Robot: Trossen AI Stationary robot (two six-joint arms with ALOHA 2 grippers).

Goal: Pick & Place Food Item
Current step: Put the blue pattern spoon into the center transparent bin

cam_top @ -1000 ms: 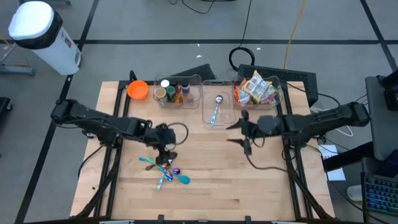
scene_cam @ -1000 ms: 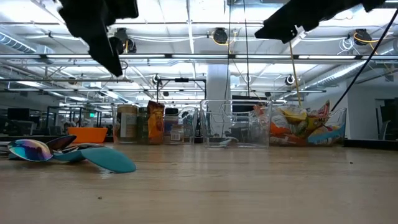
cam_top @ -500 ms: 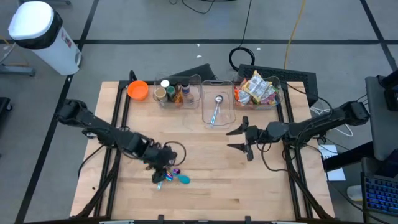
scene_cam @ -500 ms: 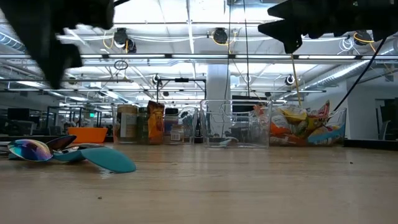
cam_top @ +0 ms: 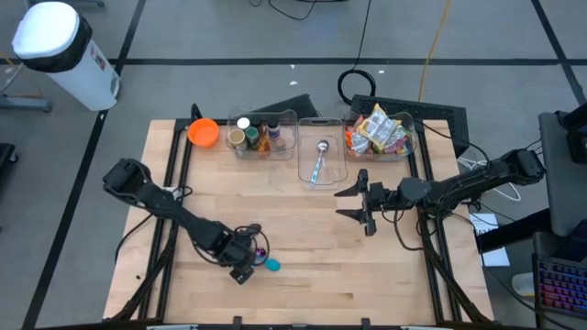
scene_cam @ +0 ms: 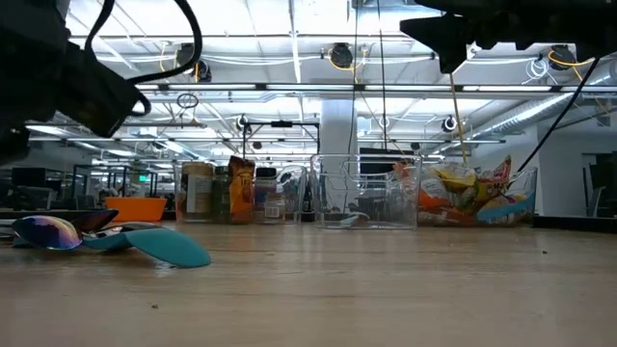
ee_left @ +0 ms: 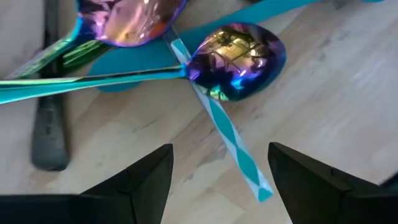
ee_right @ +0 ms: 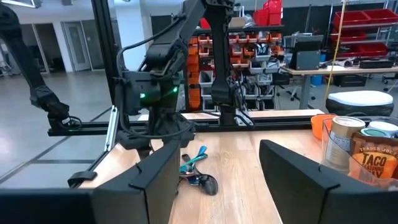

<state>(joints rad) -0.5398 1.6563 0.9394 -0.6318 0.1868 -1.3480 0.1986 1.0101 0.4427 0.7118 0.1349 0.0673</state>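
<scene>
Iridescent spoons (ee_left: 233,59) and a utensil with a teal-and-white patterned handle (ee_left: 227,134) lie in a loose pile directly ahead of the left gripper (ee_left: 217,177), whose fingers are spread wide with nothing between them; the handle runs through the gap, untouched. By the look of it the task has hardly begun: nothing is lifted, and the snack packets (cam_top: 378,129) sit in their clear bin (cam_top: 406,147) at the table's far edge, just beyond the right gripper (cam_top: 359,203) and a little to its outer side. The spice jars (cam_top: 252,134) share another clear bin well across from it. The middle clear tray (cam_top: 321,161), holding one spoon, lies just beyond that claw.

The left arm reaches long and low across the wood toward the near edge, its wrist tipped down over the cutlery. The right arm stretches inward, roughly level and raised off the table, its claw also wide and empty. A grasp and a placement remain.
</scene>
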